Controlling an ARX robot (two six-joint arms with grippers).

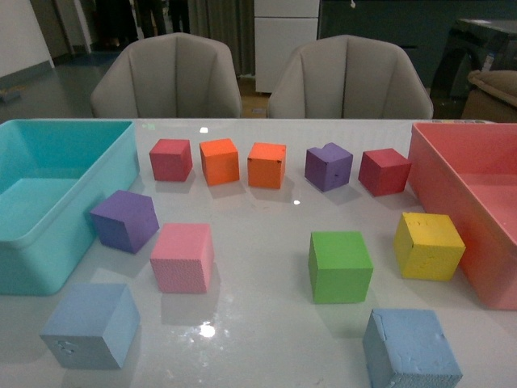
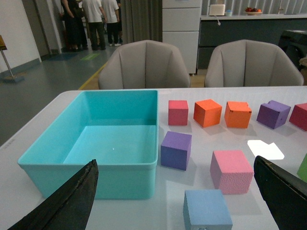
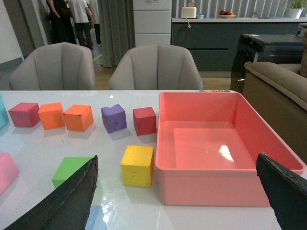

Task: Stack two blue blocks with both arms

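1. I see the left gripper (image 2: 175, 160) with jaws wide apart. The first blue block (image 1: 90, 325) sits near the table's front edge, just in front of the turquoise bin (image 1: 48, 242).
2. The right gripper (image 3: 177, 157) likewise has its jaws spread. The second blue block (image 1: 410, 349) sits in front of the green cube (image 1: 340, 266).
3. The blocks are well apart, both on the table (image 1: 258, 323), not yet stacked.

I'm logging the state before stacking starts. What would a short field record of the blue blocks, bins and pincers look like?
left blue block: near table edge, left side
right blue block: near table edge, right side
stacked: no
left pincer: open, empty
right pincer: open, empty
bins: turquoise bin left, pink bin right, both empty
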